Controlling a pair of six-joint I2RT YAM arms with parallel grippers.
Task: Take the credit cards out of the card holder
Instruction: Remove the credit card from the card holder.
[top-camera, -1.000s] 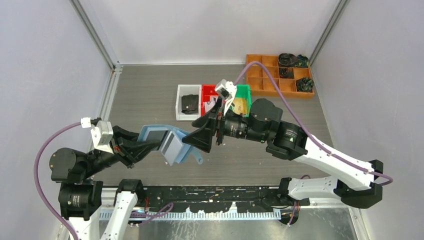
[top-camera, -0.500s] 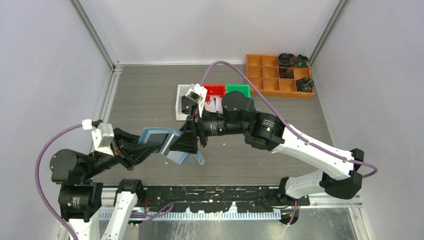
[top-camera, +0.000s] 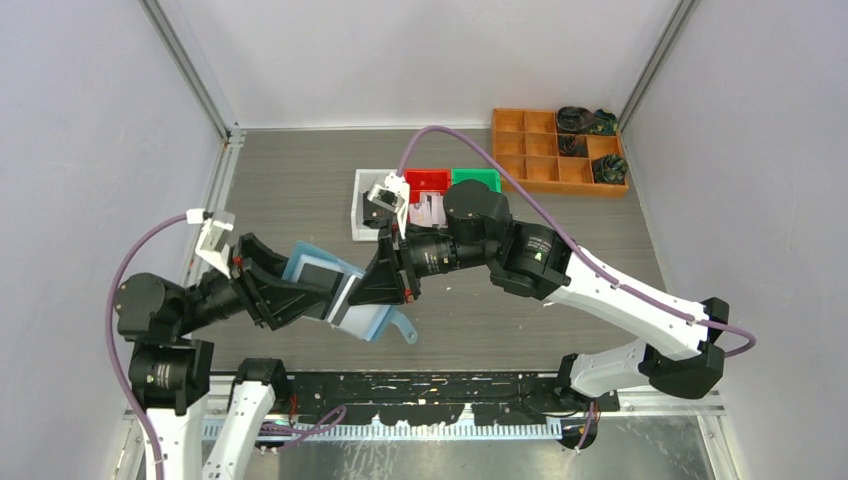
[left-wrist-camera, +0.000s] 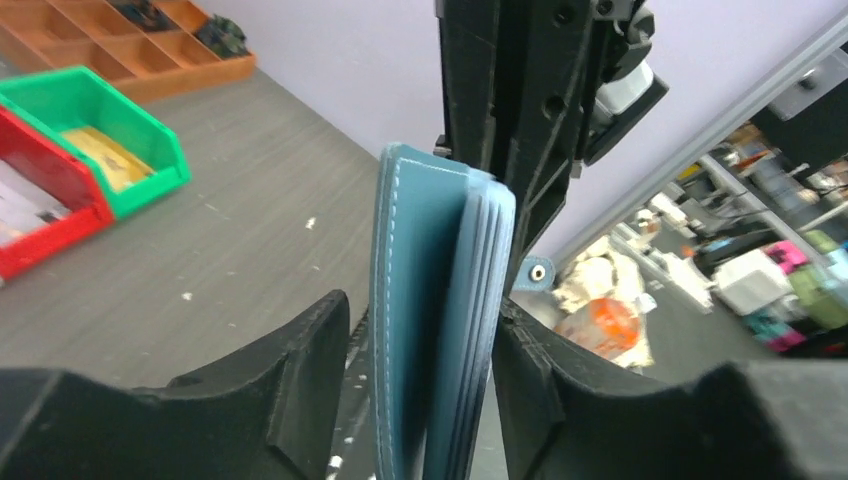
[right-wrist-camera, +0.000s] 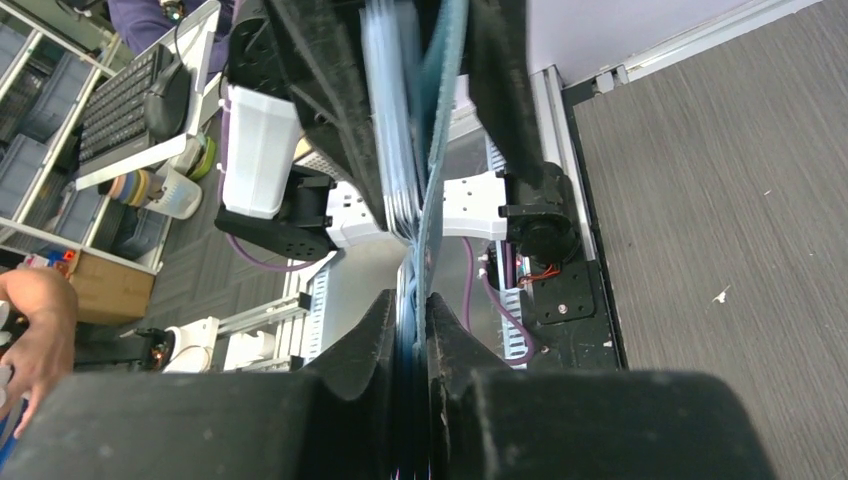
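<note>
The light-blue card holder (top-camera: 371, 322) hangs above the table between both arms, its closing tab (top-camera: 405, 331) dangling at the lower right. My right gripper (top-camera: 362, 295) is shut on the holder's right edge; in the right wrist view the fingers (right-wrist-camera: 372, 330) pinch the teal cover (right-wrist-camera: 441, 110) and its pale pockets (right-wrist-camera: 390, 130). My left gripper (top-camera: 325, 293) stands open around the holder (left-wrist-camera: 430, 300), with a gap at the left finger (left-wrist-camera: 315, 345). A pale grey sliver of the credit cards (top-camera: 343, 297) shows between the pockets.
Behind the holder stand a white bin (top-camera: 361, 222) with a black item, a red bin (top-camera: 428, 180) and a green bin (top-camera: 476, 179). An orange compartment tray (top-camera: 545, 150) sits at the back right. Grey walls enclose the table.
My right gripper has swung left onto the holder and shut on its edge. The left jaws have opened from their grip, and the left wrist has kept its height.
</note>
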